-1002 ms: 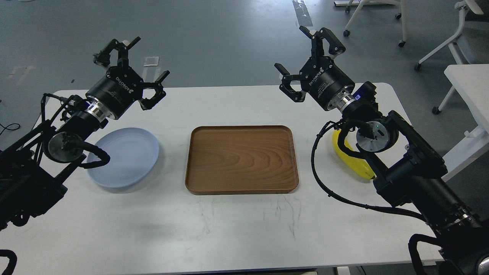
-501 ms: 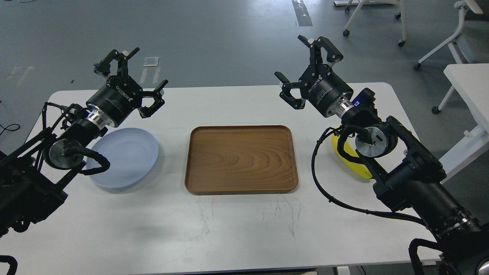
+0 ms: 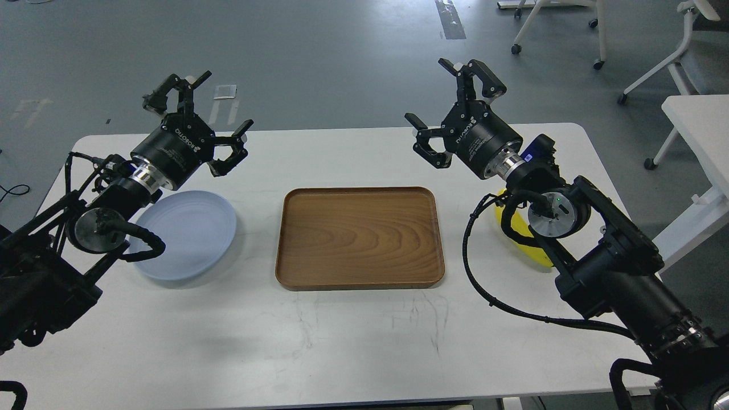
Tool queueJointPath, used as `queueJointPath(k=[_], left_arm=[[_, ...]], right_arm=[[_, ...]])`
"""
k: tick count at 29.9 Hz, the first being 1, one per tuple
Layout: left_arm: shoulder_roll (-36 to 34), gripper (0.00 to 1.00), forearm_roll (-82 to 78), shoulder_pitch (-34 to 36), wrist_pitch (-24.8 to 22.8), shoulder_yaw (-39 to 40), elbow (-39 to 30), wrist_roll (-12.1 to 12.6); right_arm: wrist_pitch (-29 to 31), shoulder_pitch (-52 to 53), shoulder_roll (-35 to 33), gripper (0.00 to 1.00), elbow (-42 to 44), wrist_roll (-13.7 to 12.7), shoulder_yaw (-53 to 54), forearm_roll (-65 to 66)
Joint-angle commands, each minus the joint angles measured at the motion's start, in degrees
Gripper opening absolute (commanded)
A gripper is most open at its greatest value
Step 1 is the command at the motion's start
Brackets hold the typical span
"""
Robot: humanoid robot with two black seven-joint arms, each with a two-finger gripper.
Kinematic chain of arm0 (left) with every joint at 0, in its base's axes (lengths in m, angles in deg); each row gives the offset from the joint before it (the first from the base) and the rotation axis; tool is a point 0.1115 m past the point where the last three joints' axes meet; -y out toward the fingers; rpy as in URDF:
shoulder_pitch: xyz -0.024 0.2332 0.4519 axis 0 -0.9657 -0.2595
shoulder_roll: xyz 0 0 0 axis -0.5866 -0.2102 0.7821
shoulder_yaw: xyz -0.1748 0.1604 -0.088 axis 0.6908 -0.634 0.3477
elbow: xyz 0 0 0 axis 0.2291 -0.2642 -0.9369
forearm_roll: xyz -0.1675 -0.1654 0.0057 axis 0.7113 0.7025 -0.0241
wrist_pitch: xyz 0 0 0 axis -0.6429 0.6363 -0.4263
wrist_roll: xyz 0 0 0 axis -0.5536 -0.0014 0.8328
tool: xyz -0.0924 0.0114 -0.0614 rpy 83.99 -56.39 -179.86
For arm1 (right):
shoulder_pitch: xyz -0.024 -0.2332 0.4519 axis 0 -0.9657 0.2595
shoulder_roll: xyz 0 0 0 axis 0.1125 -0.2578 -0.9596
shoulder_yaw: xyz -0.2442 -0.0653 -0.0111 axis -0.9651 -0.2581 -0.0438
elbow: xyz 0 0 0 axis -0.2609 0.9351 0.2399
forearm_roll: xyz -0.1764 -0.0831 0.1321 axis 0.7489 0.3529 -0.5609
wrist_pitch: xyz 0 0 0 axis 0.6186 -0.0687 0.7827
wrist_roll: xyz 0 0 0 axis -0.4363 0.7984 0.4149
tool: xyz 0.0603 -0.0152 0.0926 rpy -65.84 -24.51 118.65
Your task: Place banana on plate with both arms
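Observation:
The pale blue-grey plate (image 3: 191, 236) lies on the white table at the left, partly under my left arm. The yellow banana (image 3: 519, 242) lies on the table at the right, mostly hidden behind my right arm and its cable. My left gripper (image 3: 196, 111) is open and empty, raised above the table's far edge, up and behind the plate. My right gripper (image 3: 453, 102) is open and empty, raised above the far edge, up and to the left of the banana.
A rectangular brown wooden tray (image 3: 360, 236) lies at the table's middle, between plate and banana. The white table (image 3: 342, 341) has bare surface in front. Another white table (image 3: 700, 131) and wheeled chairs (image 3: 569, 28) stand on the grey floor at the right.
My right gripper has drifted slightly left and toward me. My left gripper has lowered a little. Both stay open. Plate, tray and banana have not moved.

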Motion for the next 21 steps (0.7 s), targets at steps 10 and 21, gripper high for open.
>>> queueJointPath(k=[10, 21], left_arm=[[1.74, 0.98, -0.85, 0.05, -0.70, -0.73, -0.04, 0.60], [3.50, 0.98, -0.59, 0.67, 0.85, 0.06, 1.63, 0.60]], right_arm=[[0.20, 0.09, 0.10, 1.00, 0.50, 0.33, -0.11, -0.01], [0.63, 0.00, -0.25, 1.00, 0.50, -0.91, 0.41, -0.01]])
